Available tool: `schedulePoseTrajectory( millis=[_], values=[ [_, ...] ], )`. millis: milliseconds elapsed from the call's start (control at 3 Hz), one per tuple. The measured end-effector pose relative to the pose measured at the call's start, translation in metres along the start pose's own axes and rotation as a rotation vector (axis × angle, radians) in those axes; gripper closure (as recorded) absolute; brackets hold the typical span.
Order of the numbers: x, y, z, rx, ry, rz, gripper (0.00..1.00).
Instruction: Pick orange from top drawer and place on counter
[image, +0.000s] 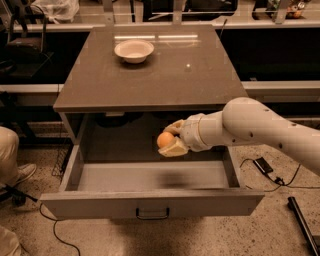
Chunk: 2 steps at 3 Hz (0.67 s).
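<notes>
The orange (164, 139) is held between the cream fingers of my gripper (170, 139), lifted well above the floor of the open top drawer (150, 202). The gripper is shut on the fruit, with one finger (174, 126) above it and one (174, 149) below. My white arm reaches in from the right over the drawer's right wall. The drawer is pulled out, its dark pull handle (152, 215) at the front centre. The grey-brown counter (150, 75) lies just above and behind the gripper.
A shallow white bowl (133, 50) stands at the back of the counter, slightly left of centre. A small pale speck (188, 65) lies on the counter right of centre. A person's leg and shoe (12, 160) are at the left. Cables (260, 165) lie on the floor at the right.
</notes>
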<state>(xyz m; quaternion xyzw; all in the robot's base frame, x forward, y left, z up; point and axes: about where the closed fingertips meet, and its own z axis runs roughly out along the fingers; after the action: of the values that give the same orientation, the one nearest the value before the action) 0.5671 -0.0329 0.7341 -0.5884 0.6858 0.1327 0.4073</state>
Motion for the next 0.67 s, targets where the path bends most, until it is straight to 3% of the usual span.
schedulePoseTrajectory(
  millis=[333, 667],
  values=[
    [0.0, 0.0, 0.0, 0.0, 0.0, 0.0, 1.0],
    [-0.002, -0.019, -0.024, 0.036, -0.047, 0.024, 1.0]
  ],
)
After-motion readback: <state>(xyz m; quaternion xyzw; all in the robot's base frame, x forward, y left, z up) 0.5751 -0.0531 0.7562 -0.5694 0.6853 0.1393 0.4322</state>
